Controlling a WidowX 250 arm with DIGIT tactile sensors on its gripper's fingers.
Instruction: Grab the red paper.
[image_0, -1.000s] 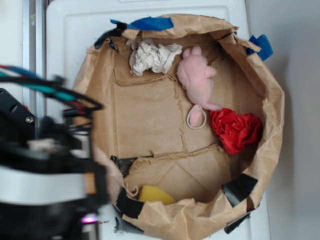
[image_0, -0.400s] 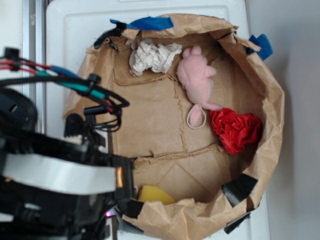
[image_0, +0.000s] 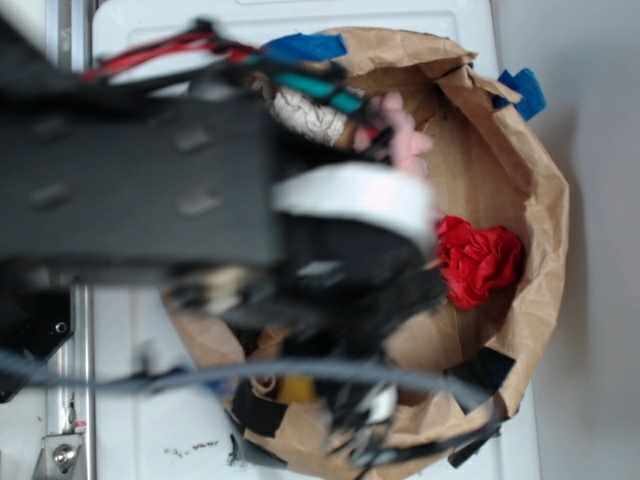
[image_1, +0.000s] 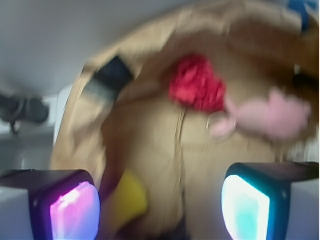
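The red paper (image_0: 478, 260) (image_1: 197, 83) is a bright red, crumpled wad. It lies loose on the brown floor at the right side of the paper-lined enclosure, close against the right wall. Nothing grips it.

The red paper (image_0: 480, 262) is crumpled and wrinkly, with a slight sheen on its folds. It lies in a bag of matt brown kraft paper (image_0: 545, 215), creased and rough at the rim, patched with glossy black tape (image_0: 478, 377) and matt blue tape (image_0: 305, 46). The pink plush toy (image_1: 272, 116) looks like soft, fuzzy cloth. The off-white paper wad (image_0: 312, 115) is matt and crinkled. The yellow thing (image_1: 127, 200) looks smooth. The arm's body (image_0: 140, 180) is matt black, with a smooth white band (image_0: 350, 195); its cables (image_0: 200, 45) are glossy plastic-sheathed.
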